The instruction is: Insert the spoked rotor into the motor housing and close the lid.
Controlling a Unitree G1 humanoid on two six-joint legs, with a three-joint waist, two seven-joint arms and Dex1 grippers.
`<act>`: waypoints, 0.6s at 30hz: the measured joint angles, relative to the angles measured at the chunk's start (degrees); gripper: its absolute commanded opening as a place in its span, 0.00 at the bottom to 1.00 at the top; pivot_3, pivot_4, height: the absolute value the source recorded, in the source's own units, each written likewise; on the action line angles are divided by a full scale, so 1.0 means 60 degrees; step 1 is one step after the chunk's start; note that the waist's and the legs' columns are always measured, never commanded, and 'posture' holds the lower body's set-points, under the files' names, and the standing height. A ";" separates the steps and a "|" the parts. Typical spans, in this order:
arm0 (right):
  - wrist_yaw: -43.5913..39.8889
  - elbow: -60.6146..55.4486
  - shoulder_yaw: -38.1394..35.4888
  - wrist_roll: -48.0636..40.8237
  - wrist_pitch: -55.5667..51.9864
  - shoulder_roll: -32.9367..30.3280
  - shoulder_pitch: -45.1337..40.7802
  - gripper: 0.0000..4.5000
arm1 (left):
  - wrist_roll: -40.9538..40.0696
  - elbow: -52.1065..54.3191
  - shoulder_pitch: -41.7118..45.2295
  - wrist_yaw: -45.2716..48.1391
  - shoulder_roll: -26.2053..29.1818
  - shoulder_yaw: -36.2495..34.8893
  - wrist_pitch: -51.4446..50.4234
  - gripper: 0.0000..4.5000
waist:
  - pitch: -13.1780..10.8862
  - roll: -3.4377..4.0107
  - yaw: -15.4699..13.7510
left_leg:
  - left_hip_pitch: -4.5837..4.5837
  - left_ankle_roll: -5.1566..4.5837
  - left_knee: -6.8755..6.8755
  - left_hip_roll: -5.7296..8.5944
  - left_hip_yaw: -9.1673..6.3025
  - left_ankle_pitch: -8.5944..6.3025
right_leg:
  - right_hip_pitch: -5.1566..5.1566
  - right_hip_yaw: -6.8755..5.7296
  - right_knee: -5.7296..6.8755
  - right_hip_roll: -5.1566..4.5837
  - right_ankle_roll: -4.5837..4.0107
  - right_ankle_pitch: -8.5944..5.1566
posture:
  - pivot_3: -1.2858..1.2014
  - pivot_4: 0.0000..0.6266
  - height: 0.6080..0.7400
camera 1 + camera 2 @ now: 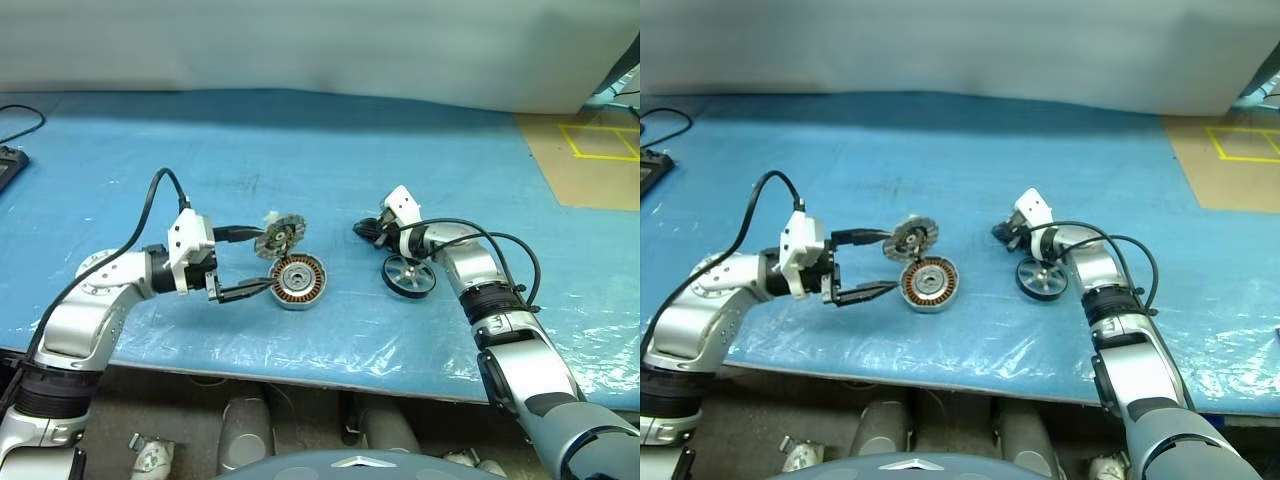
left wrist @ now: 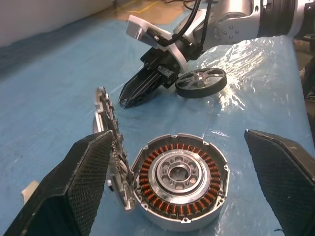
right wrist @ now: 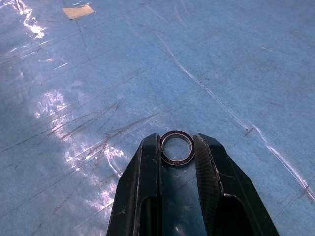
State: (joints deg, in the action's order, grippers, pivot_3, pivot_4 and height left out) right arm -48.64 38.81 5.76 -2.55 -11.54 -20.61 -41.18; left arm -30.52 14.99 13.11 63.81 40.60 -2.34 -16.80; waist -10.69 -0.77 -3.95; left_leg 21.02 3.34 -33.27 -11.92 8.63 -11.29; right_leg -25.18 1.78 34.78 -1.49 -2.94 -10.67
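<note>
Black-rimmed thin washer ring [image 3: 177,148], seen from the right wrist, sits pinched in the right gripper [image 3: 177,147]; left gripper [image 2: 177,182] gapes near the copper-wound motor housing [image 2: 179,177].

The motor housing [image 2: 179,188] lies flat on the blue mat [image 2: 54,83], copper windings up, beyond and below the left gripper's [image 2: 182,196] wide-spread fingers [image 2: 74,191]. The lid [image 2: 114,152] stands on edge, leaning against the housing's rim. Farther off, the right gripper [image 2: 129,98] points down at the mat, the spoked rotor [image 2: 201,82] lying just beside it.
</note>
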 measured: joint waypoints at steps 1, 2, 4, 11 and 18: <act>-0.0004 -0.0005 0.0000 -0.0004 0.0013 0.0005 0.0005 0.12 | -0.0152 0.0146 -0.0002 0.0046 0.0082 -0.0057 -0.0126 1.00 | 0.0000 0.0000 0.0000 | 0.0001 0.0000 0.0000 -0.0001 0.0001 0.0000 | 0.0000 0.0000 -0.0001 0.0000 0.0000 0.0000 | 0.52 0.24 1.00; -0.0013 -0.0027 -0.0001 -0.0012 0.0028 0.0006 0.0026 0.12 | -0.0245 0.0291 -0.0050 0.0118 0.0195 -0.0084 -0.0237 1.00 | 0.0000 0.0000 -0.0001 | 0.0002 0.0000 0.0000 -0.0001 0.0001 0.0000 | 0.0000 -0.0001 -0.0002 0.0000 0.0000 0.0000 | 0.52 0.24 1.00; -0.0053 -0.0139 -0.0016 -0.0046 0.0051 0.0005 0.0108 0.12 | -0.0425 0.0501 -0.0238 0.0247 0.0393 -0.0165 -0.0401 1.00 | 0.0000 0.0001 0.0000 | 0.0001 0.0000 0.0005 -0.0001 0.0003 0.0000 | -0.0002 0.0000 -0.0003 0.0000 0.0001 -0.0006 | 0.52 0.24 1.00; -0.1376 -0.2144 0.0010 -0.0741 0.0091 -0.0087 0.0990 0.12 | -0.1080 0.1100 -0.1026 0.0471 0.0631 -0.0658 -0.0707 1.00 | -0.0001 0.0003 0.0006 | 0.0016 -0.0002 0.0010 -0.0009 0.0004 -0.0001 | -0.0019 -0.0001 -0.0002 0.0007 0.0000 -0.0010 | 0.52 0.24 1.00; -0.2375 -0.4261 0.0145 -0.1454 -0.0289 -0.0360 0.1153 0.12 | -0.0992 0.1276 -0.1782 0.0683 0.0896 -0.0809 -0.0538 1.00 | -0.0002 0.0004 0.0007 | 0.0011 -0.0026 0.0013 -0.0011 0.0006 -0.0015 | -0.0018 0.0000 -0.0003 0.0007 0.0002 -0.0013 | 0.52 0.24 1.00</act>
State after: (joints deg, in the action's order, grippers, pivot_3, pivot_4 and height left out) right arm -62.89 13.25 6.62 -11.28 -13.28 -22.77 -34.26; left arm -36.47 22.64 2.42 67.91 45.97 -7.19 -20.03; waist -10.70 -0.74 -3.91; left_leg 21.08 3.18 -33.19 -11.99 8.67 -11.38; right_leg -25.29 1.78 34.76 -1.45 -2.93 -10.75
